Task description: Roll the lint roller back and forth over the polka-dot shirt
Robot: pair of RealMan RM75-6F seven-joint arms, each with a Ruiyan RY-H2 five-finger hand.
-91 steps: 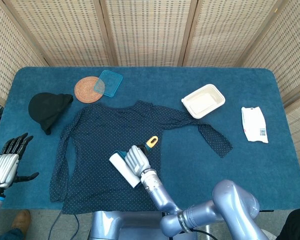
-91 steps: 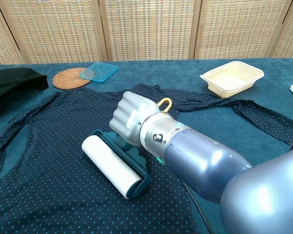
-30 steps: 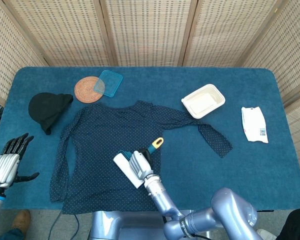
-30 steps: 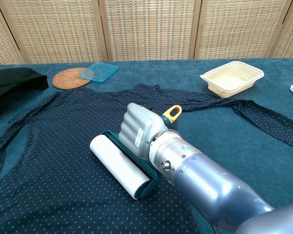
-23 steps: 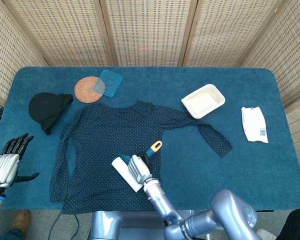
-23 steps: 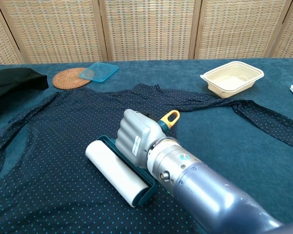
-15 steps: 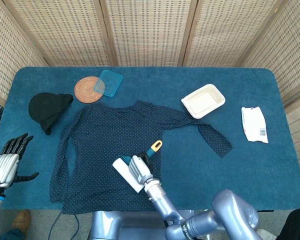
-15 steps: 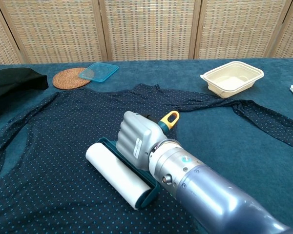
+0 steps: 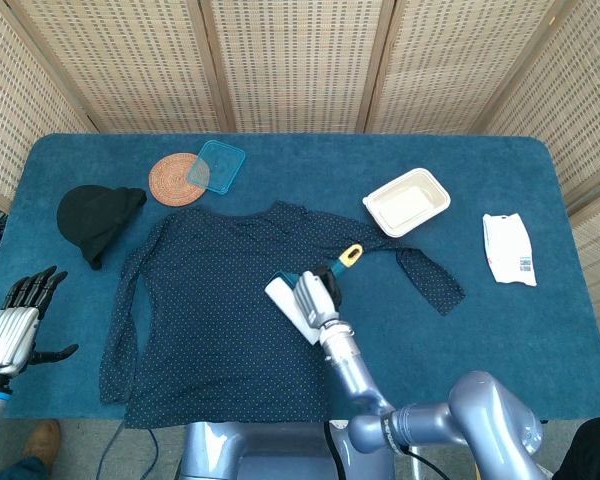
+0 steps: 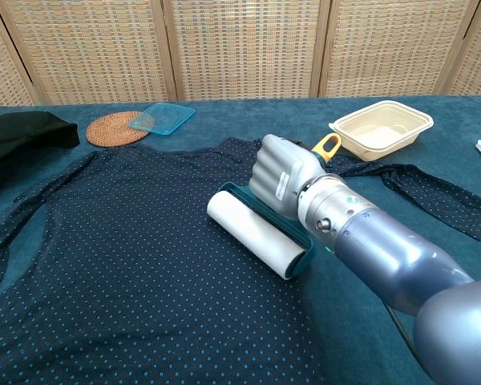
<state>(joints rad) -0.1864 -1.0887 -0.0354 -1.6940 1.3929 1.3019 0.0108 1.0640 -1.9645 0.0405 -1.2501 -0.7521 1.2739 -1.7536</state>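
Fingers of right hand (image 10: 282,186) wrapped round lint roller (image 10: 257,233) handle, drum flat on polka-dot shirt (image 9: 220,310) nr its right edge for rolling contact; left hand (image 9: 15,325) open, idle above table's left edge.

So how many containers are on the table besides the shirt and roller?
2: a blue plastic container overlapping the woven coaster at the far left, and a white tray at the far right.

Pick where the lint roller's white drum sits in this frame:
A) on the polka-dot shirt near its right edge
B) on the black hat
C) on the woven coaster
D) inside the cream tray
A: the right hand holds the lint roller with its white drum lying on the polka-dot shirt near the shirt's right edge, apart from the other items.
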